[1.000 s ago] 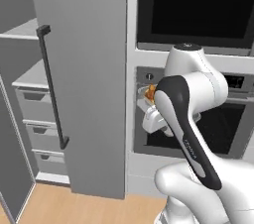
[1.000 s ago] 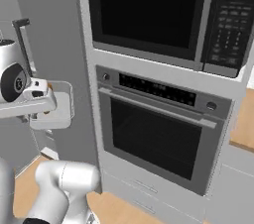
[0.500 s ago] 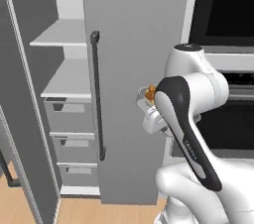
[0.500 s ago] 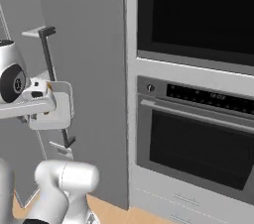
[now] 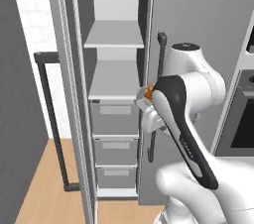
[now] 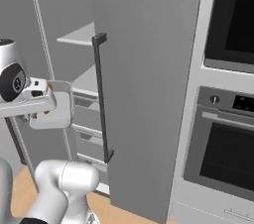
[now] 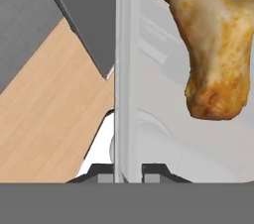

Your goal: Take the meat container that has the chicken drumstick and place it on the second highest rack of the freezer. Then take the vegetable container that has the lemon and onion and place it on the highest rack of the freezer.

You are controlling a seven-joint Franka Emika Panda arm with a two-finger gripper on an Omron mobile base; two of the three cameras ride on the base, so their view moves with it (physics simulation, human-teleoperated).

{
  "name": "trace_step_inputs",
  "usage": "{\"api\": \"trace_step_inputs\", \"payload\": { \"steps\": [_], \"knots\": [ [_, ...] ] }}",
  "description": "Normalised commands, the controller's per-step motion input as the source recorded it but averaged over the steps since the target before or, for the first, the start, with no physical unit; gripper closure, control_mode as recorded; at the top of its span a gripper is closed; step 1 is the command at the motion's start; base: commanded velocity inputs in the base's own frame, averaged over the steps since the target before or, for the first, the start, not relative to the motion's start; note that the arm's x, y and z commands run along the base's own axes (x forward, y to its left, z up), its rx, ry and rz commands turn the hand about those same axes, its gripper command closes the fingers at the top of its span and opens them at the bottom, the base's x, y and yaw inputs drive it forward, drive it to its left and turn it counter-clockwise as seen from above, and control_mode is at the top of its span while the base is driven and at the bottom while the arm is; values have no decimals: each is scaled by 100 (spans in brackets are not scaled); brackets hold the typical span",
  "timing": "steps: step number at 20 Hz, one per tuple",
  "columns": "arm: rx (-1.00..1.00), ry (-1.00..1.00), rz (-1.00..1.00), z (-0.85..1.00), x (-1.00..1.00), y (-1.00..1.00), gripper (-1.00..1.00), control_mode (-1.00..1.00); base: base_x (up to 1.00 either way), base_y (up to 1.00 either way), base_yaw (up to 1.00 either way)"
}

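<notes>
Mostly hidden behind arm: meat container, chicken drumstick.

The base has swung left, bringing the open freezer into view.

- In the left base view, the arm covers nearly all of the meat container; just a pale corner and a sliver of the chicken drumstick peek out.
- In the hand view, the drumstick's top is cut by the upper edge.
- The tool shows merely its two tips, pinched on the container's rim.
- The freezer has its lowest drawer clear of the robot's body in the left base view.
- In the right base view, the closed door hides much of the shelves.
</notes>
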Motion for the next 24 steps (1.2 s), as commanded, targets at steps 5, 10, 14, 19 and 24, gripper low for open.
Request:
{"api": "trace_step_inputs", "payload": {
  "steps": [5,10,14,19,24],
  "knots": [
    [0,0,0,0,0,0,100,100,42,15,18],
    [0,0,0,0,0,0,100,100,48,0,16],
    [0,0,0,0,0,0,100,100,30,3,8],
    [0,2,-4,-22,75,15,100,-100,11,1,0],
    [0,1,-17,-41,100,49,100,-100,0,0,0]
  ]
}}
